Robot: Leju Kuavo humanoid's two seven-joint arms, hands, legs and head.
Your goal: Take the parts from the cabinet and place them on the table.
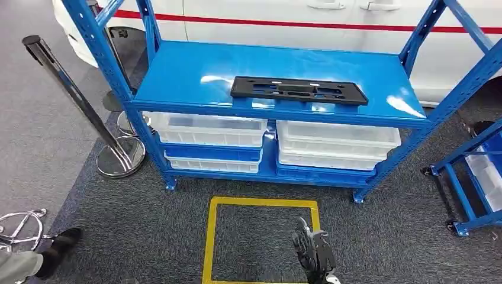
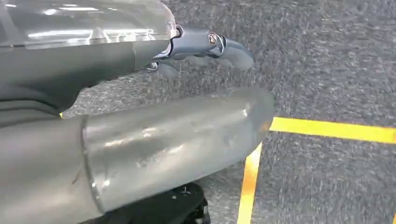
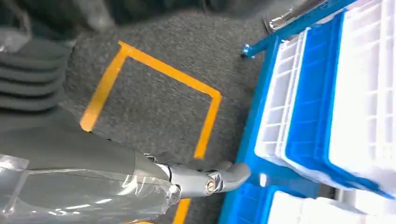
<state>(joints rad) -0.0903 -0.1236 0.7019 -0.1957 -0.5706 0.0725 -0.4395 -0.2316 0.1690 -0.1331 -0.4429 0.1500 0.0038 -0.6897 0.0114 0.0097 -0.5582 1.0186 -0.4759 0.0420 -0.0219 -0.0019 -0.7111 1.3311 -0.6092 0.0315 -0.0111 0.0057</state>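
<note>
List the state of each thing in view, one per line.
Black part: lying flat on the blue rack's top shelf, untouched.
White bins: stowed on the lower shelves.
Right hand: hanging low over the yellow floor square, holding nothing.
Left hand: over the carpet, holding nothing.

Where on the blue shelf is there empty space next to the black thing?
The top blue shelf is bare left, right and behind the black plastic part, which sits near the front edge. The lower levels are crowded with white bins.
</note>
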